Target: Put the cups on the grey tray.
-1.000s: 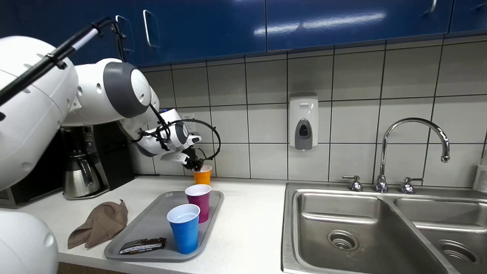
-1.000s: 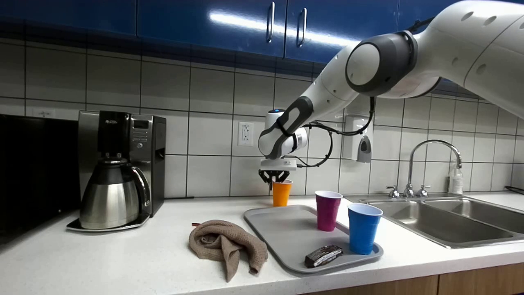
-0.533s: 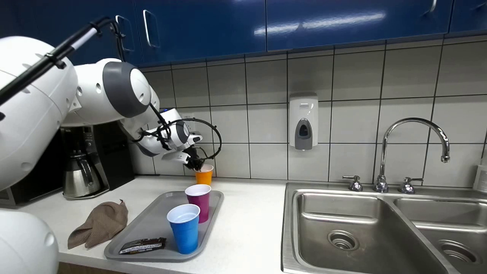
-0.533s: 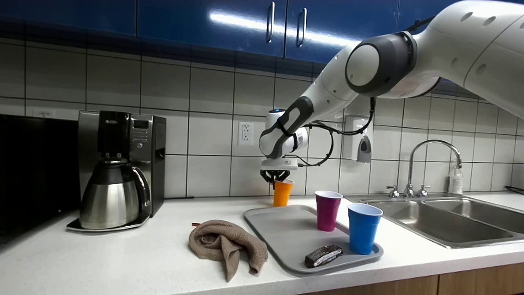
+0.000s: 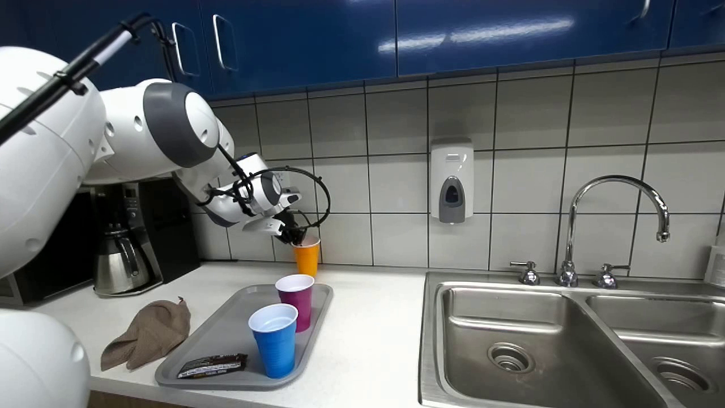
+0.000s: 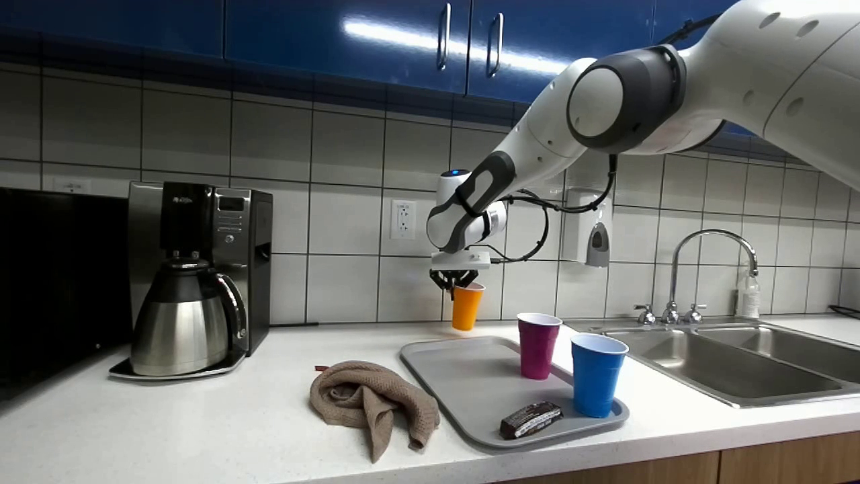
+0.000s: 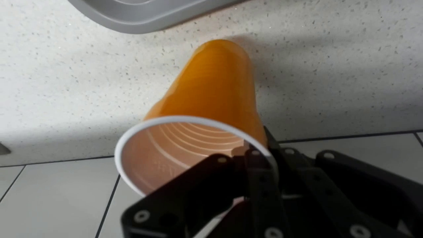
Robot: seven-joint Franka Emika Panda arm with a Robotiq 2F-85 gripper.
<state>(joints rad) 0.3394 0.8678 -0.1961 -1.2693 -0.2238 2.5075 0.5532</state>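
Wrist view, gripper (image 7: 261, 142) pinching orange cup (image 7: 213, 84), one finger (image 7: 256, 162) inside

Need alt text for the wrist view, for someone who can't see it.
Black jaws clamp the side of a white-rimmed orange cup, one inside its open mouth, one outside. A rounded corner of the grey tray shows at top, with speckled countertop below it and wall tiles along the bottom.

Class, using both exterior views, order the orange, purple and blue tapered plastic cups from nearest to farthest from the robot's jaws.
1. Orange plastic cup: its wall held between the jaws.
2. Purple plastic cup: upright on the grey rectangular tray.
3. Blue plastic cup: upright, at the tray's front end.
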